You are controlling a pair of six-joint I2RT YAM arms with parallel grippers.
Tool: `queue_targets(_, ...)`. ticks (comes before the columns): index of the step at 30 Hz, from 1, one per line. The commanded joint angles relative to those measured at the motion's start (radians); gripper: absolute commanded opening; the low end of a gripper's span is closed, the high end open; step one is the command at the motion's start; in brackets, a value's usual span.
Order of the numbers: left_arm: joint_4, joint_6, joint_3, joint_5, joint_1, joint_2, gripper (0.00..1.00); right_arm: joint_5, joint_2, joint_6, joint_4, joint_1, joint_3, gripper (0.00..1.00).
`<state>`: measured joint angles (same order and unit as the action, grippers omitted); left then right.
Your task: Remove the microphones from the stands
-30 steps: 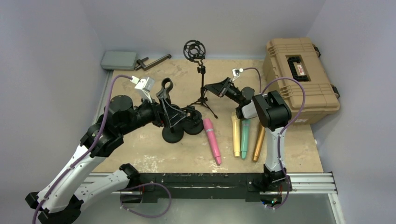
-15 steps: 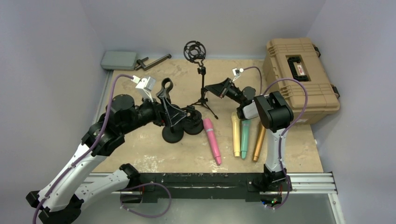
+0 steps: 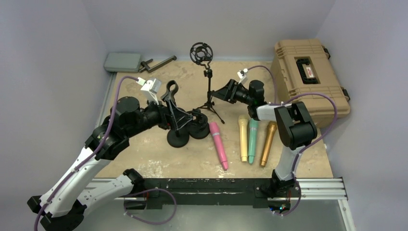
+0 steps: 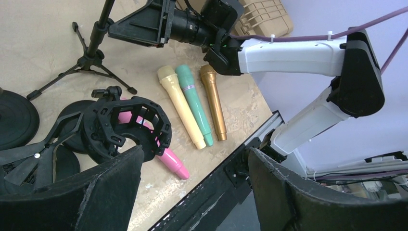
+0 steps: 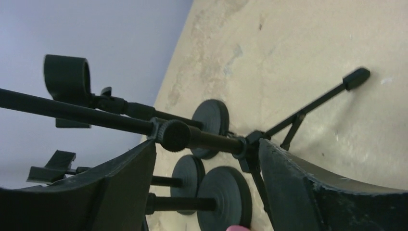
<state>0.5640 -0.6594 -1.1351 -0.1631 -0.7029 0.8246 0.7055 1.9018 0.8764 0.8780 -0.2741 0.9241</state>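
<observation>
Several microphones lie side by side on the table: pink point(image 3: 219, 144), cream point(image 3: 243, 137), green point(image 3: 252, 139) and gold point(image 3: 268, 142). The black tripod stand point(image 3: 208, 89) carries an empty shock mount point(image 3: 199, 52). My right gripper point(image 3: 220, 93) is open and points left at the tripod's pole point(image 5: 120, 122), which crosses just past its fingertips point(image 5: 144, 154). My left gripper point(image 3: 192, 118) hangs open over the round-base stands point(image 3: 178, 139) with nothing between its fingers. In the left wrist view another empty shock mount point(image 4: 130, 127) sits ahead of the left gripper point(image 4: 195, 151).
A tan hard case point(image 3: 308, 77) fills the back right corner. A grey box point(image 3: 122, 61) and a dark clamp point(image 3: 159, 62) lie at the back left. Three round stand bases point(image 5: 226, 197) cluster left of the tripod legs point(image 5: 332, 94).
My right gripper has gone from shut to open beside the tripod pole. Its elbow swung right, uncovering the microphone heads. The left arm has held still.
</observation>
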Motion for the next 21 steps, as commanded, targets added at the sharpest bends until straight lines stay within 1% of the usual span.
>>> queue_targets(1,-0.023,0.027,-0.035,0.008,-0.004,-0.008,0.78,0.004,-0.066,-0.084,-0.265,-0.005,0.022,0.8)
queue_targets(3,-0.019,0.029,-0.038,0.009,-0.003,-0.011,0.78,0.023,-0.077,-0.043,-0.273,-0.005,0.025,0.87)
queue_targets(5,-0.015,0.028,-0.038,0.011,-0.003,-0.014,0.78,0.03,-0.087,0.021,-0.275,-0.004,0.025,0.96)
queue_targets(6,-0.015,0.029,-0.037,0.011,-0.003,-0.016,0.78,0.023,-0.092,0.053,-0.286,-0.005,0.026,0.97)
queue_targets(8,-0.015,0.027,-0.037,0.013,-0.004,-0.019,0.78,-0.019,-0.096,0.101,-0.382,-0.005,0.051,0.98)
queue_targets(10,-0.011,0.024,-0.037,0.011,-0.003,-0.02,0.78,-0.051,-0.094,0.142,-0.472,-0.005,0.082,0.98)
queue_targets(12,-0.01,0.02,-0.036,0.011,-0.003,-0.022,0.78,-0.063,-0.098,0.197,-0.5,-0.005,0.087,0.98)
queue_targets(14,-0.008,0.018,-0.034,0.01,-0.004,-0.027,0.78,-0.076,-0.113,0.235,-0.51,-0.007,0.085,0.97)
queue_targets(18,-0.011,0.013,-0.028,0.008,-0.004,-0.032,0.78,-0.095,-0.163,0.297,-0.473,-0.006,0.061,0.95)
queue_targets(19,-0.011,0.011,-0.026,0.008,-0.004,-0.033,0.78,-0.095,-0.173,0.314,-0.47,-0.007,0.061,0.93)
queue_targets(20,-0.013,0.01,-0.025,0.007,-0.003,-0.034,0.78,-0.088,-0.181,0.334,-0.454,-0.006,0.06,0.89)
queue_targets(21,-0.016,0.008,-0.023,0.007,-0.004,-0.034,0.78,-0.078,-0.189,0.353,-0.433,-0.007,0.057,0.82)
